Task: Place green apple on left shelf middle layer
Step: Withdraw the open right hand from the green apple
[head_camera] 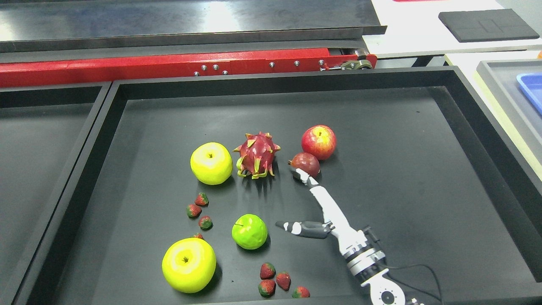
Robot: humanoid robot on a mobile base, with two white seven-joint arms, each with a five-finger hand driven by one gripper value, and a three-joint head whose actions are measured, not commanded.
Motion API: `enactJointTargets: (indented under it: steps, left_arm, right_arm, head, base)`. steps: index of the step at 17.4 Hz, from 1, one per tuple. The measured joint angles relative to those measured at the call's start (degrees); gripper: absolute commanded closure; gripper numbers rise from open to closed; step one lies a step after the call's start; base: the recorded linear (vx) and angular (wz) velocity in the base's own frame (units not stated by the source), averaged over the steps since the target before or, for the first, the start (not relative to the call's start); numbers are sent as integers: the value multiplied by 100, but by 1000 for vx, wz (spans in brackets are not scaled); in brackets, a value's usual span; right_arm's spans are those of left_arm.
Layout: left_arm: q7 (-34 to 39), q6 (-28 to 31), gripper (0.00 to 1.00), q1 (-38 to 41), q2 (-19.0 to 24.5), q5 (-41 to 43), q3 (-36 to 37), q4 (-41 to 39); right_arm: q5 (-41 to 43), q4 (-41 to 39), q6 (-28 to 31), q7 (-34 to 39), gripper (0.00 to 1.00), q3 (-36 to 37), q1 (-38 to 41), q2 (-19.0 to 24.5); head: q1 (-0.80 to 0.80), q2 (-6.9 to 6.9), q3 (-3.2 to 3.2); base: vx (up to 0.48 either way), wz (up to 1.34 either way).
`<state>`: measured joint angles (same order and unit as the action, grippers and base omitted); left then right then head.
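Green apple (249, 231) lies on the dark floor of the large black tray (296, 78), toward the near edge and a little left of the middle. The right hand (315, 212) is just to its right, apart from it — the thumb (296, 228) points leftward at the apple with a short gap between, while the long fingers (304, 176) stretch away toward the back. The hand is released, fingers spread, grasping nothing.

Open floor lies to the right of the hand, all the way to the tray's right wall, and across the back of the tray. Left of the apple there is less room.

A big yellow apple (189, 264) sits near-left of the green one, and three strawberries (200, 210) lie scattered up-left. Four more strawberries (277, 284) cluster just in front, near the tray's front rim. Farther back stand a second yellow apple (211, 163), a dragon fruit (256, 155), a dark purple fruit (305, 163) — the hand's fingertips reach right up to it — and a red apple (319, 142). Another black tray (46, 91) adjoins on the left.
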<state>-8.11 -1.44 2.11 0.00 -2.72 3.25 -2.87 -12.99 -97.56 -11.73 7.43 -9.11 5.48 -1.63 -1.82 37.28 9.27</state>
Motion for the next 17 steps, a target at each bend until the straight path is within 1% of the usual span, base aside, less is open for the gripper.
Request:
enactJointTargets:
  steps: [3,7,12,17]
  left_arm:
    - [0,0,0,0,0,0,0,-1]
    - [0,0,0,0,0,0,0,-1]
    - [0,0,0,0,0,0,0,-1]
    - [0,0,0,0,0,0,0,-1]
  right_arm:
    - [806,13,57,-41,0,243,191,46]
    - [1338,23,-10,1,0,470,415,87]
    - [1560,30,-64,16,0,634,504,115]
    - [1417,35,113,44,0,745,522,133]
  head:
    - [0,0,0]
    - [0,0,0]
    - [0,0,0]
    - [0,0,0]
  base:
    - [0,0]
    - [0,0]
    - [0,0]
    - [0,0]
